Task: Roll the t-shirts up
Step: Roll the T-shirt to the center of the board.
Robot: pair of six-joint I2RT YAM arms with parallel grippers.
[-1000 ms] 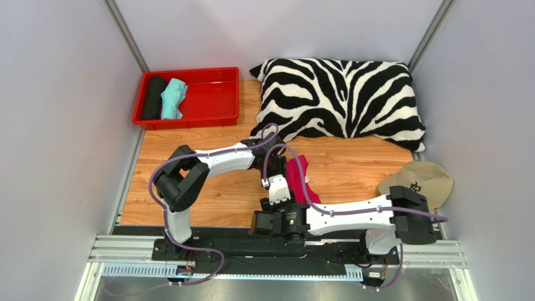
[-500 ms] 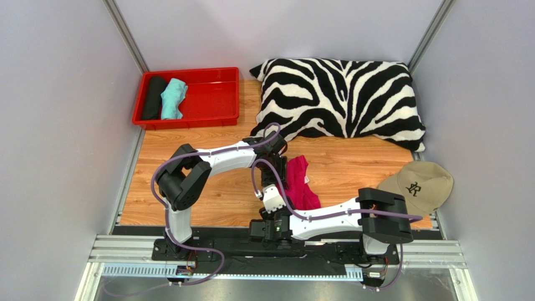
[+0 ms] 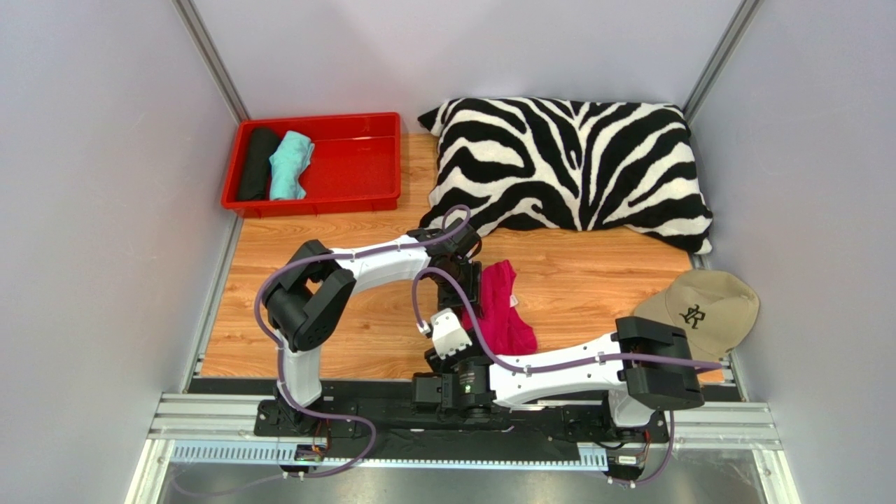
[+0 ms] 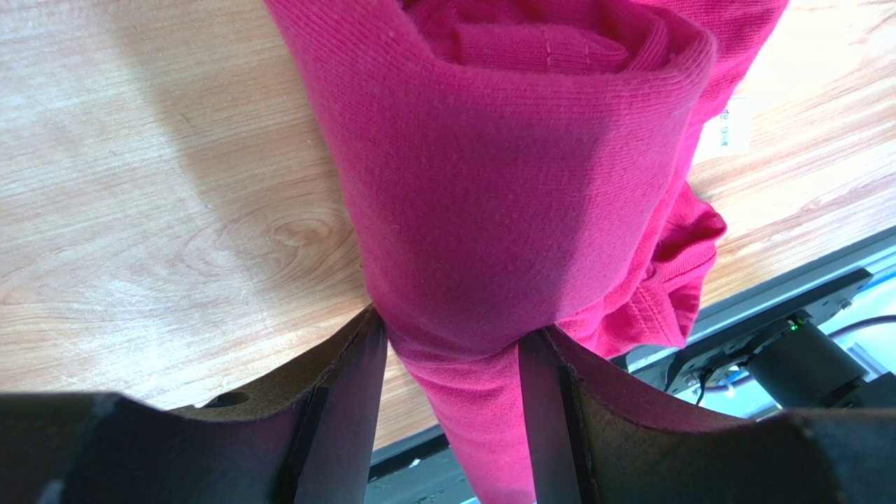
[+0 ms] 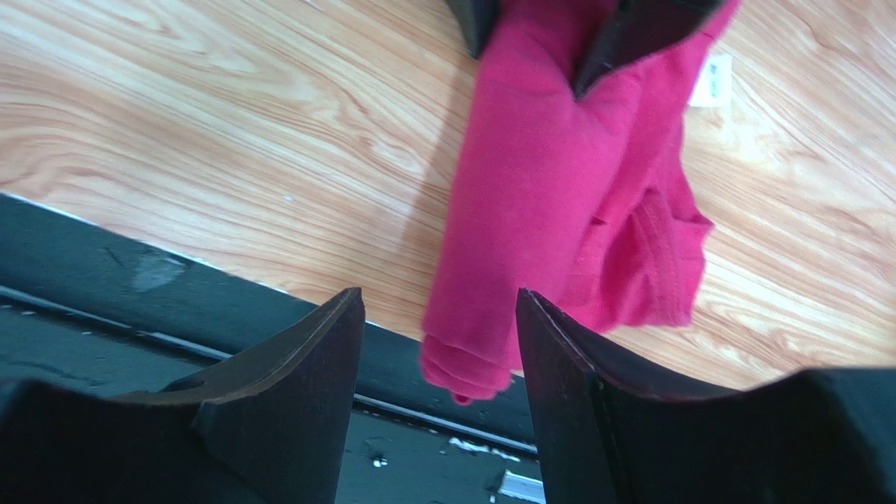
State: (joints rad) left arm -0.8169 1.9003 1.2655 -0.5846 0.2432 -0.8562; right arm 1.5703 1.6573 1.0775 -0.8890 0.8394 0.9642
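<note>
Top external view: the pink t-shirt (image 3: 505,315) lies lower centre on the table (image 3: 358,336), with its long axis running up the frame. The left hand (image 4: 452,336) is clamped around its upper part. The right hand (image 5: 436,299), open and empty, sits just beside its lower end.

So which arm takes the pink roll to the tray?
Left. The left gripper clamps the pink t-shirt, and the red tray sits on its side. The right gripper is open, holding nothing.

light: bright, even | shadow: soft, beside pink t-shirt (image 4: 505,189) | glare: tabletop (image 4: 820,74), left wrist view
</note>
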